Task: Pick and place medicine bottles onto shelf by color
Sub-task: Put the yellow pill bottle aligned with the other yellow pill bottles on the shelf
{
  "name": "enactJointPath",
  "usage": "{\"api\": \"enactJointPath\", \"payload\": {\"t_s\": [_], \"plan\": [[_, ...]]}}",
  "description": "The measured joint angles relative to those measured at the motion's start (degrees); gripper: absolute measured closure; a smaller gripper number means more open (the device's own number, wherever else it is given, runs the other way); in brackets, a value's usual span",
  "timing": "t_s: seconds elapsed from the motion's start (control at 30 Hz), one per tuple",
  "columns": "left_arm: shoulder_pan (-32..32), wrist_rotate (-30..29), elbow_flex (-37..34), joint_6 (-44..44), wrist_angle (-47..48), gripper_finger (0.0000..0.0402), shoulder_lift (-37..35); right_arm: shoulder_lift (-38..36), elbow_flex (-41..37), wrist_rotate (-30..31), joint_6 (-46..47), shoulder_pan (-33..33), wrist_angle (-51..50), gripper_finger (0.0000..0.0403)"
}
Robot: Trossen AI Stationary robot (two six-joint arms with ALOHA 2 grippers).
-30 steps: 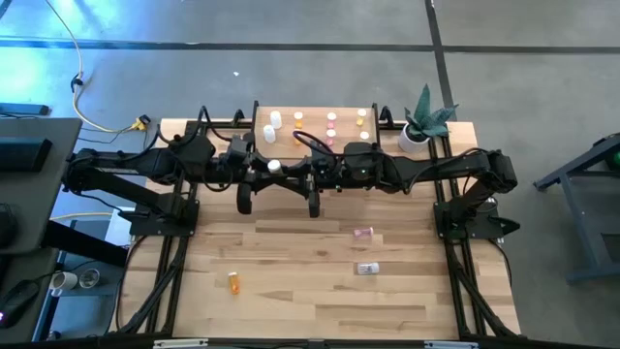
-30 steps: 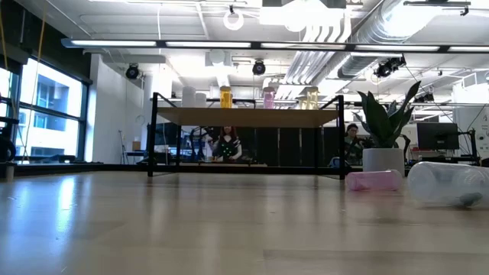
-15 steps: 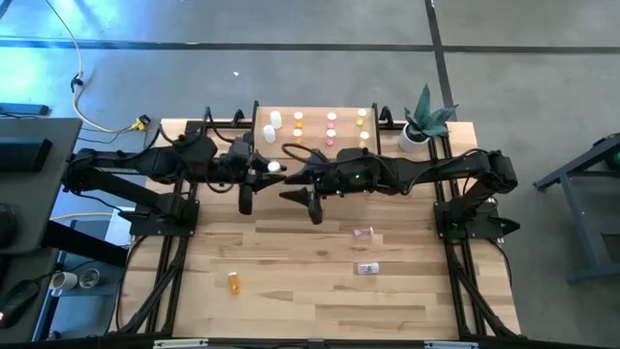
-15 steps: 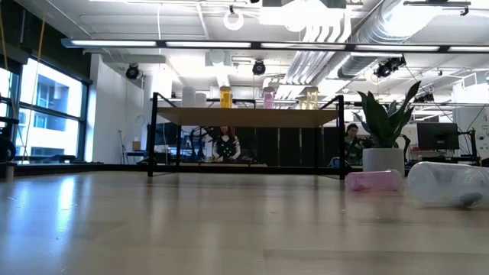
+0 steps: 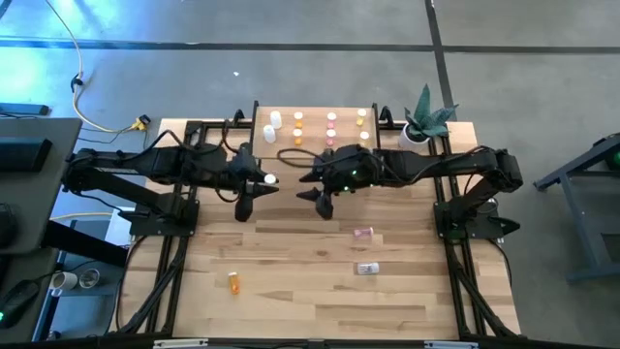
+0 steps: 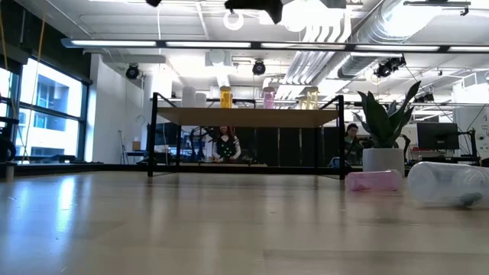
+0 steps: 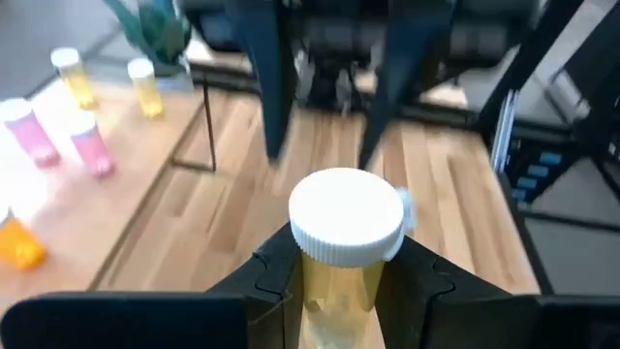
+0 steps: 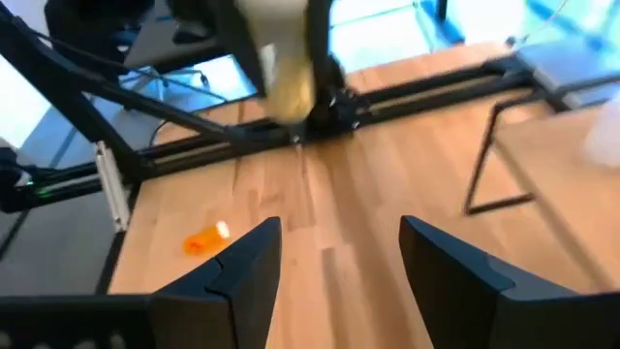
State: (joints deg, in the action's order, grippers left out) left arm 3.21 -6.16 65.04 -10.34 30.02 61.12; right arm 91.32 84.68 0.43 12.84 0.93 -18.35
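The left gripper (image 7: 341,276) pinches a yellow bottle (image 7: 341,254) just in front of the shelf (image 5: 315,139). The right gripper (image 8: 339,262), fingers spread and empty, faces it beside the shelf.

bright ceiling strip lights glare overhead; both wrist views are motion-blurred, backgrounds soft.

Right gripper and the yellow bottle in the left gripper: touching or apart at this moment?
Apart. The left wrist view shows the yellow bottle clamped in the left gripper, while the right gripper hangs open beyond it, bare table between.
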Motion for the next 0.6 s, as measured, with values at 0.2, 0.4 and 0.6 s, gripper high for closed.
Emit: {"api": "enactJointPath", "payload": {"t_s": [0.2, 0.4, 0.6], "plan": [[-1.26, 0.25, 0.0, -1.5, 4.76, 0.0316, 0.02, -3.14, 0.0, -0.92, -6.96, -1.4, 6.98, 0.0203], [-2.88, 0.26, 0.0, -2.52, 4.19, 0.0316, 0.37, -3.12, 0.0, -5.13, -13.01, -1.7, 17.99, 0.0203], [-3.71, -0.77, 0.0, -2.98, 2.26, 0.0316, 3.13, -0.87, 0.0, -6.14, -13.31, -1.68, 23.44, 0.0203]]}}
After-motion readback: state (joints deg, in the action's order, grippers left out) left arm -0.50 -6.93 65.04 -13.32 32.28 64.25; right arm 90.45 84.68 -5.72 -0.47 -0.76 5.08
